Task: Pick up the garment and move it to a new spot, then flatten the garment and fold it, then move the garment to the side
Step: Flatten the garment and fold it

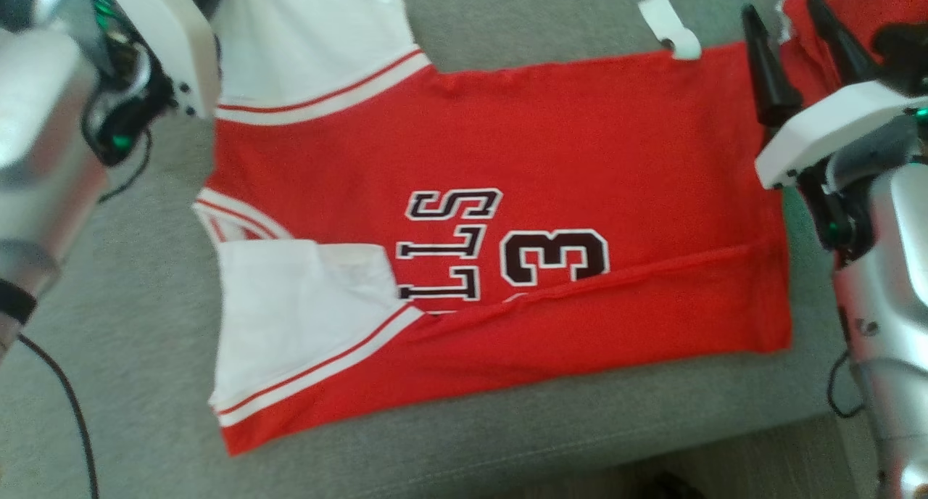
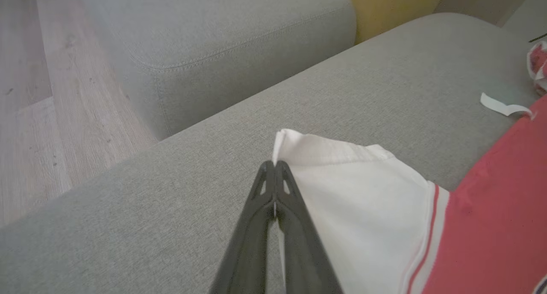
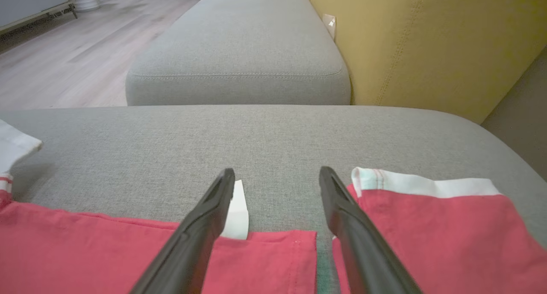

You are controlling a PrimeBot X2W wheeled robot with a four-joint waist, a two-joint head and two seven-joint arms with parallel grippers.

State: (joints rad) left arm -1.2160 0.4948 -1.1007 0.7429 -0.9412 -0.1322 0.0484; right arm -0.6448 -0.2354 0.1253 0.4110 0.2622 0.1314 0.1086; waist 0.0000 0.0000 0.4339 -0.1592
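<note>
Jersey: spread flat on sofa, 1 long edge already folded in. Left tool: clamped on far sleeve corner, likely for next fold. Right tool: fingers apart over hem corner, holding nothing.

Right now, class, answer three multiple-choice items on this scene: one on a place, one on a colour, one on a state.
1. The jersey lies on: A the floor; B the grey cushion; C a table.
2. Its sleeves are: A white; B blue; C black.
3. The left claw is: A wide open; B shut on a sleeve corner; C shut on nothing.
Key: B, grey fabric surrounds the jersey; A, white cloth joins the red body; B, it pinches the white corner.
</note>
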